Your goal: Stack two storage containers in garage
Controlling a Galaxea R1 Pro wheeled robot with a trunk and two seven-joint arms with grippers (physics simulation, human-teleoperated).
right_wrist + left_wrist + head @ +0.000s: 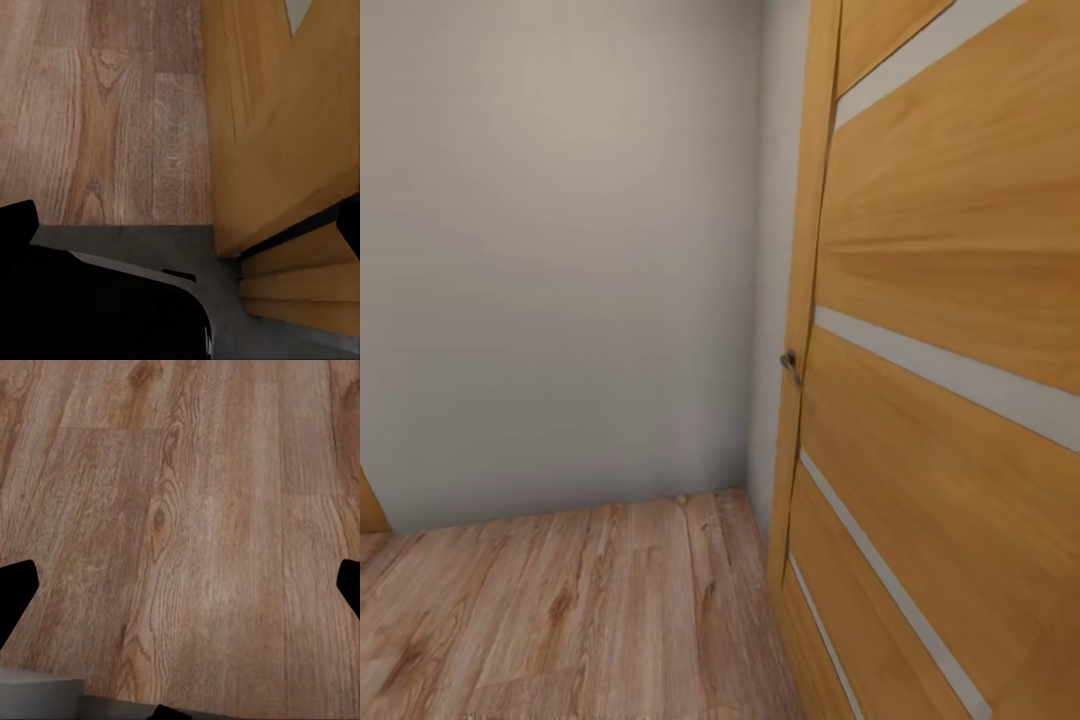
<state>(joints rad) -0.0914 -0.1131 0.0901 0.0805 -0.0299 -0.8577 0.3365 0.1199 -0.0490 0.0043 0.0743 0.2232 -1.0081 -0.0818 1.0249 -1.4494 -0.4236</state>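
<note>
Both claws hang with jaws apart and empty, left gripper (180, 585) over wood floor (187, 510), right gripper (187, 217) beside the door (285, 135).

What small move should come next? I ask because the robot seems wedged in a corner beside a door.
Probably a short turn or backing of the base to its left, away from the wooden door. The door stands very near on the right, its handle close, a grey wall straight ahead. Only wood plank floor lies open. Both grippers look open with nothing between their fingertips.
</note>
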